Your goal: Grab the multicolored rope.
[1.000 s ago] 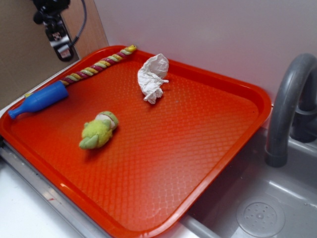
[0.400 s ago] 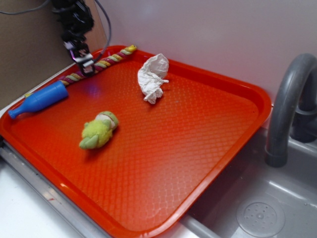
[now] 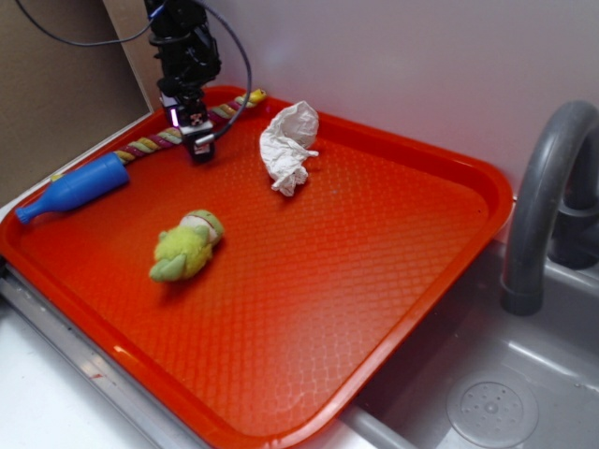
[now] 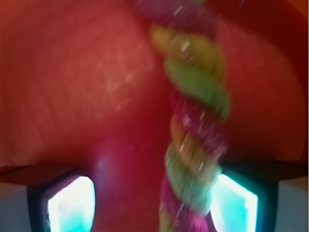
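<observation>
The multicolored rope (image 3: 150, 143) lies along the far left rim of the orange tray (image 3: 374, 271), twisted from yellow, maroon and pale green strands; its yellow tip (image 3: 253, 95) shows past the arm. My gripper (image 3: 192, 131) hangs low over the rope's middle, hiding that part. In the wrist view the rope (image 4: 195, 130) runs up the frame between my two glowing fingers (image 4: 72, 203), close to the right one. The gripper (image 4: 152, 205) is open, with a wide gap left of the rope.
A blue bottle-shaped toy (image 3: 70, 190) lies at the rope's left end. A crumpled white tissue (image 3: 288, 145) sits right of the gripper. A green plush toy (image 3: 187, 246) lies mid-tray. A grey faucet (image 3: 547, 187) and sink (image 3: 491, 402) are at the right.
The arm has moved right and down from the upper left corner, coming to hang low over the middle of the rope. The rope has shifted slightly right; the bottle, tissue and plush have not moved.
</observation>
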Controlling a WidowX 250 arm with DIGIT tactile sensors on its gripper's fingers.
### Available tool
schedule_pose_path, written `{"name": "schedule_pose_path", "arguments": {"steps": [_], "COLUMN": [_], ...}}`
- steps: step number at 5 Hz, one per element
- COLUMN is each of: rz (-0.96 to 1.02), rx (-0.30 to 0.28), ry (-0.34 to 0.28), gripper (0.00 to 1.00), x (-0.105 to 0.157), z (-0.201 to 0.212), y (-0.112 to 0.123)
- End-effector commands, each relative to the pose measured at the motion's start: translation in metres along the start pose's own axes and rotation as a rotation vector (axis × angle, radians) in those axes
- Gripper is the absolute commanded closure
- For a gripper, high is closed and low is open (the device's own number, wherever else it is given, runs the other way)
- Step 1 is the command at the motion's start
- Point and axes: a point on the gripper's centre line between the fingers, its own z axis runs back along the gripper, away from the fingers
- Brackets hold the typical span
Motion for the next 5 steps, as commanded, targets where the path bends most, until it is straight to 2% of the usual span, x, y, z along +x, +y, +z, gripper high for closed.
{"name": "schedule_pose_path", "arguments": {"steps": [1, 2, 3, 4, 5], "rz": [-0.035, -0.037, 0.018, 0.091, 0.091], "rx": [0.03, 0.057, 0.189, 0.179, 0.135], "ry": [0.041, 0.039, 0.086, 0.037, -0.075], "gripper": [1.0, 1.0, 1.0, 1.0, 1.0], "x": [-0.005, -0.01, -0.016, -0.022, -0.027], "z": [-0.001, 0.01, 0.039, 0.087, 0.137], "y": [-0.015, -0.015, -0.017, -0.04, -0.072]}}
